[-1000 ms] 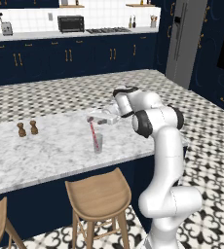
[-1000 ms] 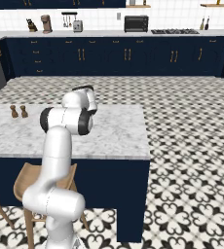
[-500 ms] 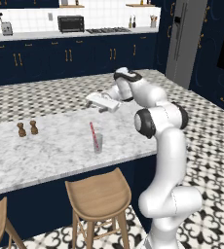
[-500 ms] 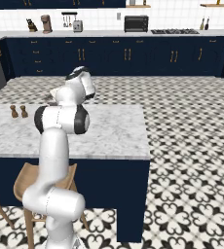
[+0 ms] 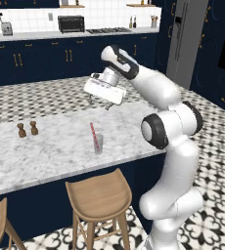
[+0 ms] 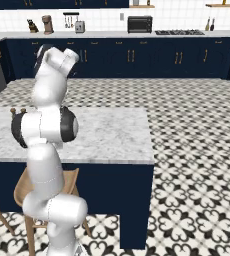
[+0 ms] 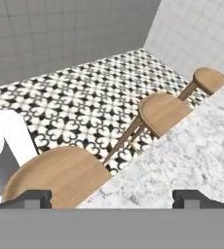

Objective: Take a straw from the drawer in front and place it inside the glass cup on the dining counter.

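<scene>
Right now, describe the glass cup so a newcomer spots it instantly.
Find the long marble dining counter with wooden stools below it. Near its front edge stands the glass cup, short and clear. Unlike the two brown shakers further left, a pink-red straw leans in it.

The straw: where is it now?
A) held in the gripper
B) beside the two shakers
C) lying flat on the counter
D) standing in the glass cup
D: the straw leans inside the cup on the counter, and the gripper hangs open above, apart from it.
</scene>
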Controlling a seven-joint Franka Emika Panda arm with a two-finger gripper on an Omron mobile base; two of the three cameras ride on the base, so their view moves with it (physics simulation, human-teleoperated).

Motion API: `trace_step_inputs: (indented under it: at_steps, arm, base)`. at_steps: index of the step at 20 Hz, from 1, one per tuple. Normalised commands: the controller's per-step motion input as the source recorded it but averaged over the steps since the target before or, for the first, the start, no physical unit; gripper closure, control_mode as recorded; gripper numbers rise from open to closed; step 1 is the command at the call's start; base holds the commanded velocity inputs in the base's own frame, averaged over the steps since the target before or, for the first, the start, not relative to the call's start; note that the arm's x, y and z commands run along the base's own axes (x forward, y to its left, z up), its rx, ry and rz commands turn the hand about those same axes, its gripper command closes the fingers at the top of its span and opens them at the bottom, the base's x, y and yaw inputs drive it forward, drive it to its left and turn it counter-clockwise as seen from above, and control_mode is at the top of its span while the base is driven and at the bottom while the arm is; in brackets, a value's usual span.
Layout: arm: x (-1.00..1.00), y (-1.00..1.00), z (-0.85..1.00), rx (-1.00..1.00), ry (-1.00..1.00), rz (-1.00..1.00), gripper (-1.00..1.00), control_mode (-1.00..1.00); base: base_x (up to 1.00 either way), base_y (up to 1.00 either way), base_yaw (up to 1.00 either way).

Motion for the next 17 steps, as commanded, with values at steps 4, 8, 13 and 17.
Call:
trace_step_inputs:
  at_steps: [4,8,13,17]
  arm:
    - [-1.0,0.0,0.28,-0.36,-0.87,0.0,-1.0,-1.0]
    - [-0.92,-0.05,0.11,-0.23,-0.51,0.0,-1.0,-1.0]
    - [-0.7,-0.17,0.0,-0.15,-0.17,0.0,-1.0,-1.0]
    - [-0.55,-0.37,0.0,-0.11,-0.07,0.0,-1.0,-1.0]
  base:
    - [0.0,0.0,0.0]
    - [0.0,0.0,0.0]
    - [0.0,0.0,0.0]
    - [0.0,0.0,0.0]
